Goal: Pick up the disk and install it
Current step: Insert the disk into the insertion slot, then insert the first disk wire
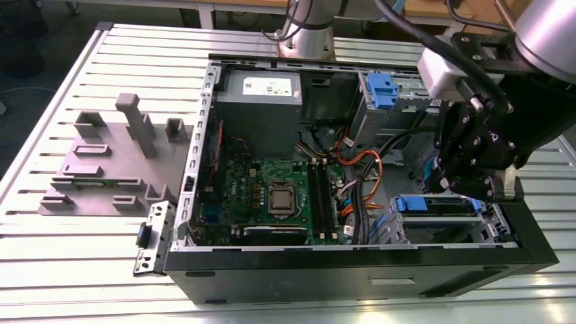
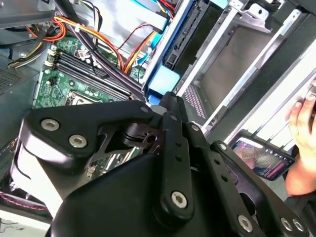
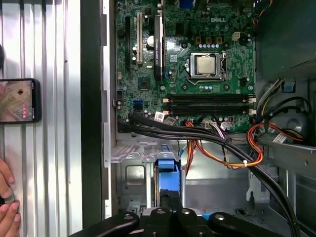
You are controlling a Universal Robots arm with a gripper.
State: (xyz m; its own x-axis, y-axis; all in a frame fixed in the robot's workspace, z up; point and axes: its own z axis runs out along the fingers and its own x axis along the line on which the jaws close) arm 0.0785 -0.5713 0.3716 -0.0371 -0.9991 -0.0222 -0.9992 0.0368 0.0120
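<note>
Ribbed metal tabletop (image 1: 72, 250) carries the open black computer case (image 1: 342, 273). Its corner drive bay (image 1: 387, 231) holds the silver disk in its bright blue carrier (image 1: 436, 204). The black gripper (image 1: 470, 183) hangs directly over it, I judge to seat it, and it is shut. The first wrist view adds a phone (image 3: 19, 100) and a hand (image 3: 7, 210) beside the case.

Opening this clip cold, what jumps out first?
The open computer case dominates the slatted table, its green motherboard exposed. At the exterior view's right the black gripper hangs over the drive bay, right above the blue-framed disk. In the first wrist view, a hand and a phone rest on the table beside the case.
</note>
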